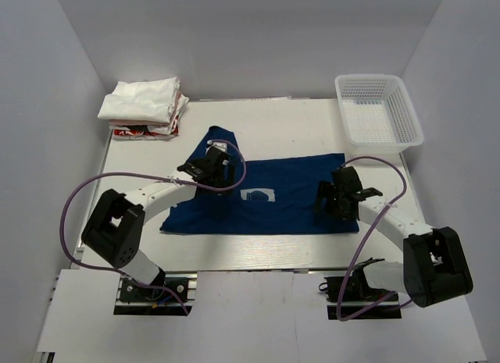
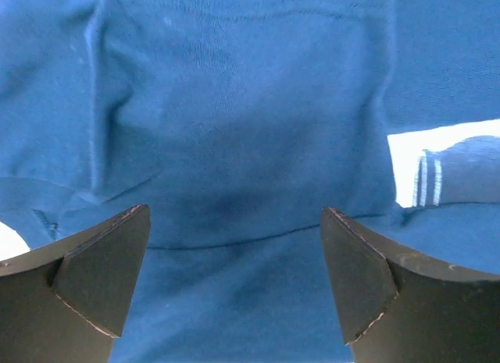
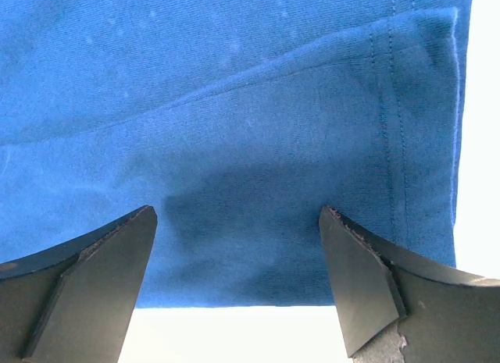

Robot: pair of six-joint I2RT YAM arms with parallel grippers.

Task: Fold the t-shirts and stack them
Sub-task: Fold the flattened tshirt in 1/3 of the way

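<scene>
We are finding nothing readable: the small white mark [image 1: 258, 195] on the navy t-shirt [image 1: 301, 193] at centre and the red-printed shirt [image 1: 134, 131] at ten o'clock are showing no legible letters.

Under the left gripper [image 2: 234, 211] the navy t-shirt [image 2: 234, 105] is soft, matt knit cloth. By the right gripper [image 3: 237, 211] its hem shows double stitching. The fingers [image 3: 86, 285] are matt black plastic, rough and chipped at the edges. Beyond the right gripper, the basket [image 1: 408, 117] is white plastic mesh. The bench [image 1: 297, 121] looks smooth and pale.
</scene>
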